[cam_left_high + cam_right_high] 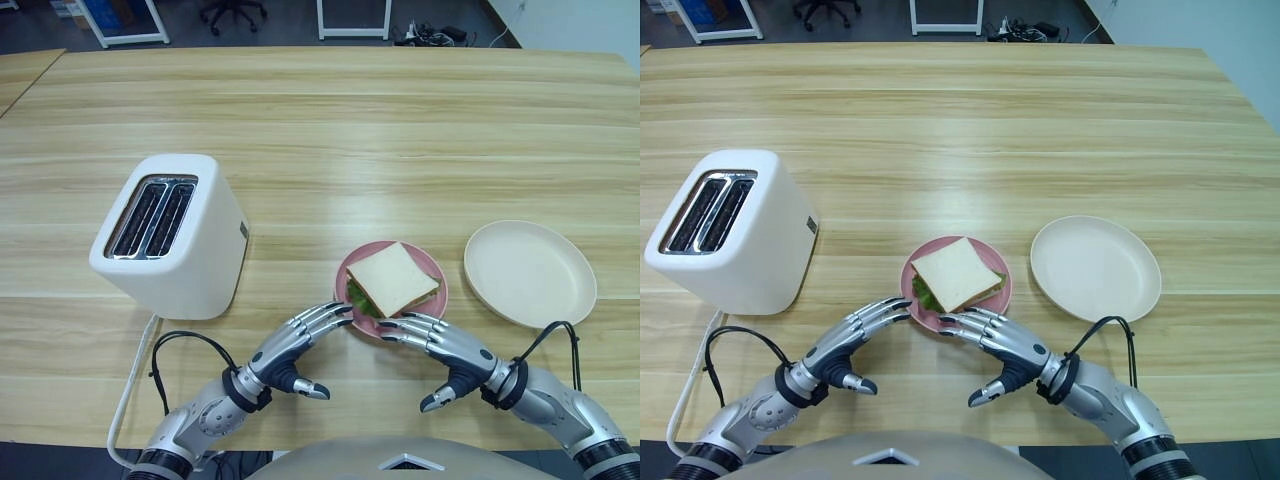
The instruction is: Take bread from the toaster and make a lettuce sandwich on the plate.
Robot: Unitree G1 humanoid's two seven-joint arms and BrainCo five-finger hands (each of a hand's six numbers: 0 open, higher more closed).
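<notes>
Both head eyes look forward and down at the surface [400, 130] from close above, sharing nearly the same scene.

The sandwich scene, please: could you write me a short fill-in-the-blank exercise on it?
1. The sandwich lies on the ____ plate.
2. Green ____ peeks out at its left edge.
3. The toaster stands on that plate's ____ side.
4. The cream plate lies on its ____ side.
Missing words: pink; lettuce; left; right.
</notes>
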